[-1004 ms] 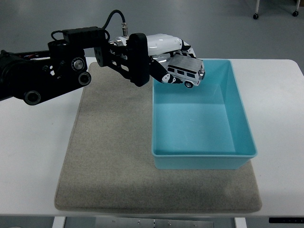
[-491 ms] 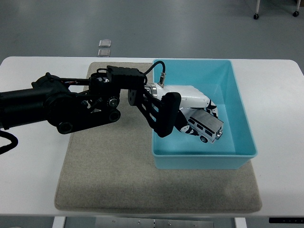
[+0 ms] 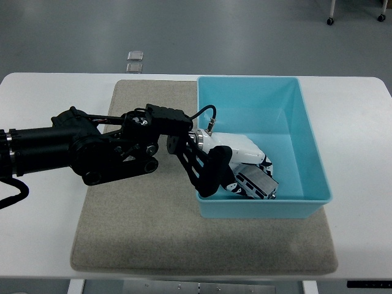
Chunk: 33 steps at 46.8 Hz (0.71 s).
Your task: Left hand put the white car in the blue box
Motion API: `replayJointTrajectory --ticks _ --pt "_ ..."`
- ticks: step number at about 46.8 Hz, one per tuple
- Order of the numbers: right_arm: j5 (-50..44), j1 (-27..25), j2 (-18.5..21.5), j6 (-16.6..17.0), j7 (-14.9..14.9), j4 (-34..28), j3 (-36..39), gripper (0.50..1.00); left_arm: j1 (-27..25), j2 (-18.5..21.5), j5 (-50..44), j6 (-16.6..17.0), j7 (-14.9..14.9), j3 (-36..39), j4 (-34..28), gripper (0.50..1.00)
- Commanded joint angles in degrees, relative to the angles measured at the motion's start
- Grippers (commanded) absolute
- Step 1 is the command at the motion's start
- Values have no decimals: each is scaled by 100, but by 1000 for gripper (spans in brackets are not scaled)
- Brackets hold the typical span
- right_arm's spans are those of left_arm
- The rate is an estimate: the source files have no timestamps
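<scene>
**White car low in the blue box, left hand wrapped around it**

White car [image 3: 256,185] sits low in the blue box [image 3: 309,138], lower-middle of the frame by the near wall. Left hand [image 3: 236,160] is curled over it from the upper left, holding it. The car's long axis runs diagonally to that near wall, from upper left to lower right. Looks like only the release is left. Right arm isn't visible.

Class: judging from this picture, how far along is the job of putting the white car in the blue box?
Nearly done. The left hand has the car low inside the box, at its near wall. In hand: the fingers grip the car. Left: let go and pull the arm out.
</scene>
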Motion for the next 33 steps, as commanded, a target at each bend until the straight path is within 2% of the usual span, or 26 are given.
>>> replayJointTrajectory --ticks 1,2,4,6,9,19,22,25,33 --pt "0 0 0 0 0 2 0 936 1 9 -8 35 0 -18 0 500" --pt "0 0 0 0 0 2 0 936 1 9 -8 62 0 -27 0 531" --pt "0 0 0 0 0 -7 0 936 1 9 -8 88 0 -35 0 632" --pt "0 0 0 0 0 2 0 936 9 0 -8 88 0 -27 -9 675" --pt "0 0 0 0 0 2 0 936 18 9 -26 88 0 -27 -26 769" --pt "0 0 0 0 0 2 0 936 80 0 -78 88 0 -27 -53 885" --pt "0 0 0 0 0 -7 0 936 80 0 -96 88 -17 -27 -53 889" --pt "0 0 0 0 0 2 0 936 71 9 -122 97 -17 -27 -44 926" --pt "0 0 0 0 0 2 0 936 62 79 -227 299 -9 -263 -9 941"
